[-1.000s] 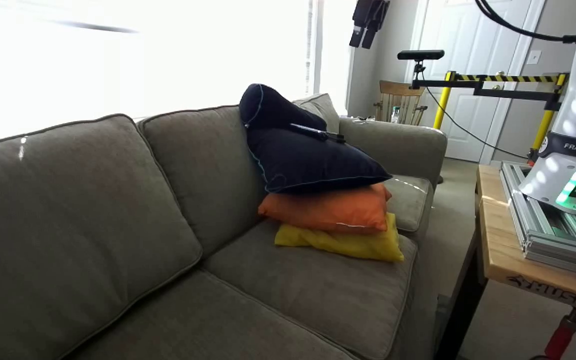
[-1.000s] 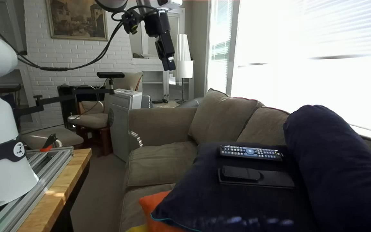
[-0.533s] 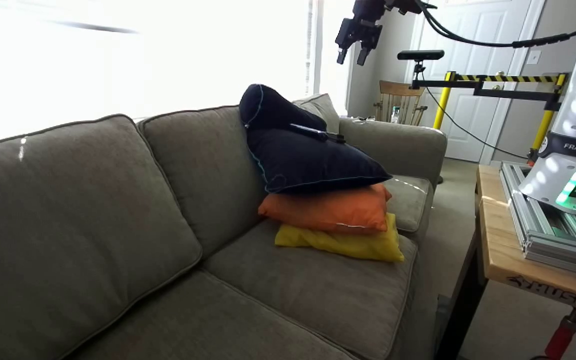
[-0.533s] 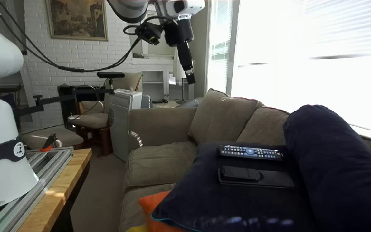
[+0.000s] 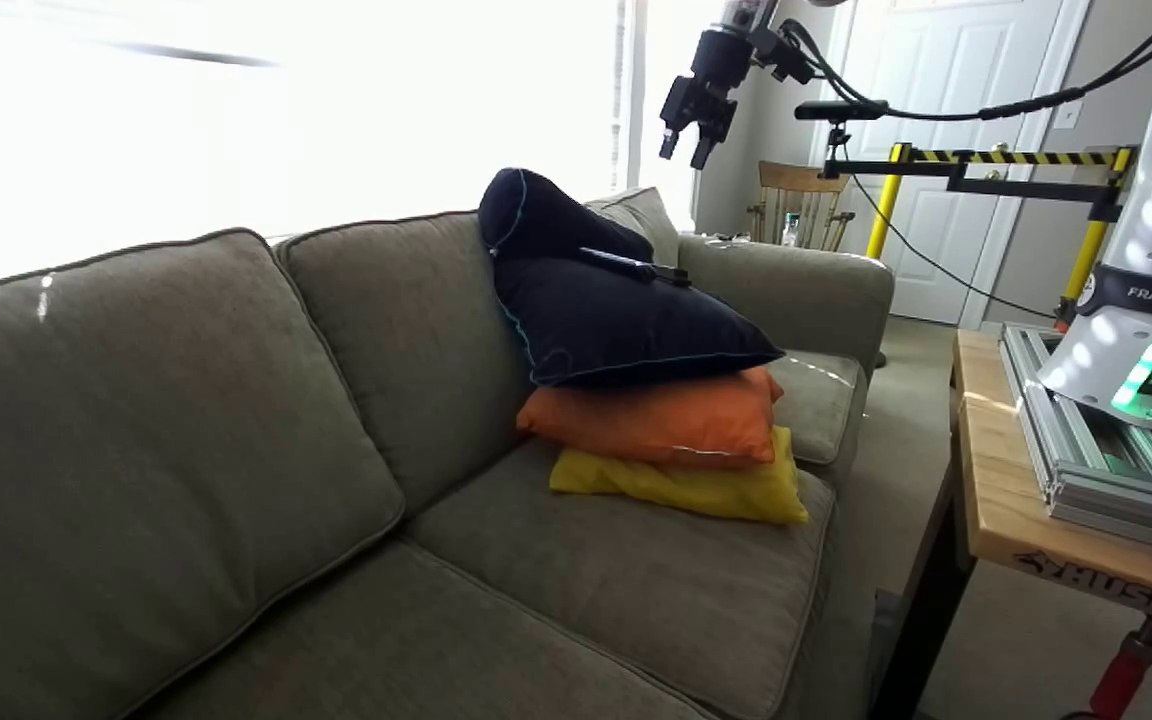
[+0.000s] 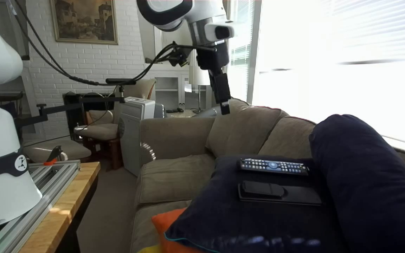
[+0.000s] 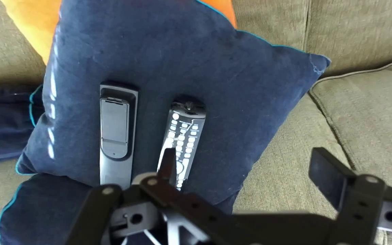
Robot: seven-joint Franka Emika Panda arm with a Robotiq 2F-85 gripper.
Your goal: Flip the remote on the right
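The gripper is held in the air above the grey-brown sofa, apart from everything beneath it, its fingers spread wide and directed downward. On the dark blue pillow, as seen from the wrist, the buttoned remote is laid at the right, keys upward — its lower end partly hidden behind one finger. The panelled remote is laid at the left, nearly parallel to it, with its raised panel upward and a strip of pillow visible between the two. In an exterior view a dark blue bolster is seen at the right of both remotes; there the buttoned remote is placed on the far side and the panelled remote on the near side. The dark blue pillow is supported by an orange pillow, and this in turn by a yellow pillow — the lowest of the stack.
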